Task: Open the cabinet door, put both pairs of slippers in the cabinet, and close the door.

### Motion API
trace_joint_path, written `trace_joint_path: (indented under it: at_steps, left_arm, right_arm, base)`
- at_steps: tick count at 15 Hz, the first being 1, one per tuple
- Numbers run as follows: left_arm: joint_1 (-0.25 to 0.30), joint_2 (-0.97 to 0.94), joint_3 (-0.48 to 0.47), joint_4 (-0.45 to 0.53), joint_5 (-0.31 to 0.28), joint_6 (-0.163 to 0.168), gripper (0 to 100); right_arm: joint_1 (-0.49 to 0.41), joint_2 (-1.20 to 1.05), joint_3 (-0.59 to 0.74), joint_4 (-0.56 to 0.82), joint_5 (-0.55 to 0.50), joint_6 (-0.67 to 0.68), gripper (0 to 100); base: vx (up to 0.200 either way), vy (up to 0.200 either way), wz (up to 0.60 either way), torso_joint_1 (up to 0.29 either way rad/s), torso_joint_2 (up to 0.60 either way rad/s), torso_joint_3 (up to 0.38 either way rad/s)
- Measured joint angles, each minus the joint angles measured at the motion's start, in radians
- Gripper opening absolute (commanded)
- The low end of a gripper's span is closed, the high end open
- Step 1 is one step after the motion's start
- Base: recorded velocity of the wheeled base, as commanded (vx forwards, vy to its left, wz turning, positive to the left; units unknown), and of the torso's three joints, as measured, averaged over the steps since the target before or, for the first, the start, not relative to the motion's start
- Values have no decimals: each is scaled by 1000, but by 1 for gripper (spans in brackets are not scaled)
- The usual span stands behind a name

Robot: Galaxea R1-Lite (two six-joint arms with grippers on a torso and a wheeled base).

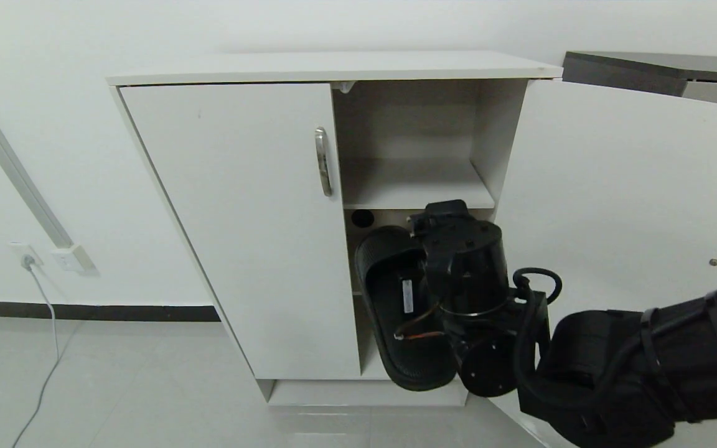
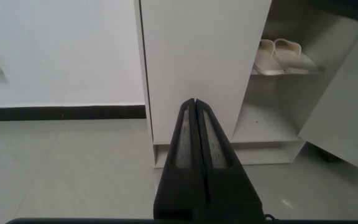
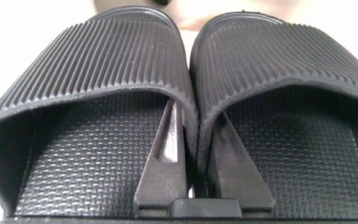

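Observation:
A pair of black ribbed slippers (image 3: 135,74) is held side by side, their touching inner walls pinched between my right gripper's (image 3: 196,109) two fingers, one finger inside each slipper. In the head view the black slippers (image 1: 396,305) hang with their toes pointing up at the white cabinet's (image 1: 333,65) lower opening, with the right gripper (image 1: 426,249) beside them. The right door (image 1: 613,186) stands wide open and the left door (image 1: 240,224) is closed. A beige pair of slippers (image 2: 283,55) rests on a lower inner shelf. My left gripper (image 2: 194,104) is shut and empty, low in front of the cabinet.
The upper shelf (image 1: 414,183) is bare. A wall socket with a grey cable (image 1: 27,260) is at the far left, above the tiled floor (image 1: 116,386). A dark-topped piece of furniture (image 1: 657,65) stands behind the open door.

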Motion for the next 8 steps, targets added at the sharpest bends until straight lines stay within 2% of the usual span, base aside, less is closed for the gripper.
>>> trace_joint_path:
  at_steps: [4,8]
  left_arm:
    - [0,0,0,-1,1,-1,0]
    - [0,0,0,0,1,-1,0]
  right_arm:
    - [-50,43,-214,126,-41,8,0]
    - [-70,65,-260,139,-43,8,0]
  base:
    - [0,0,0,0,0,0]
    - [0,0,0,0,0,0]
